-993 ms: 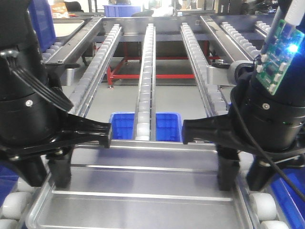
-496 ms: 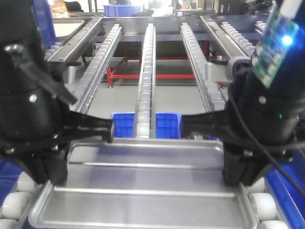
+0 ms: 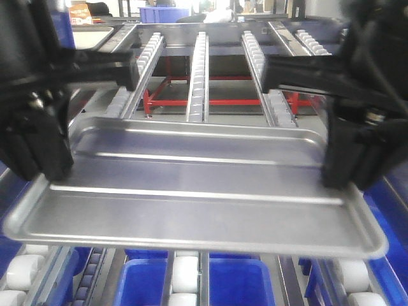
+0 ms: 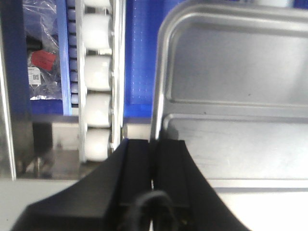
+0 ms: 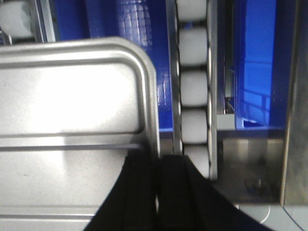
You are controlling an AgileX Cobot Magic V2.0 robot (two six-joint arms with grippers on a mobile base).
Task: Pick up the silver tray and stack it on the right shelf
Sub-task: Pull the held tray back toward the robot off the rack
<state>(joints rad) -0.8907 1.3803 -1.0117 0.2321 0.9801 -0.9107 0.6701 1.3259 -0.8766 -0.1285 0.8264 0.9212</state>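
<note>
Silver tray (image 3: 191, 185) — I see it held in the air over white rollers (image 3: 185, 274) and blue bins (image 3: 223, 280) | left gripper (image 4: 154, 161) pinched on its 9 o'clock rim | right gripper (image 5: 158, 173) pinched on the 3 o'clock rim | roller rails (image 3: 197, 70) — 12 o'clock

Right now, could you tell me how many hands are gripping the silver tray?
2. The left hand pinches the left rim of the silver tray; the right hand pinches its right rim, on the opposite side. No other hand is in view.
</note>
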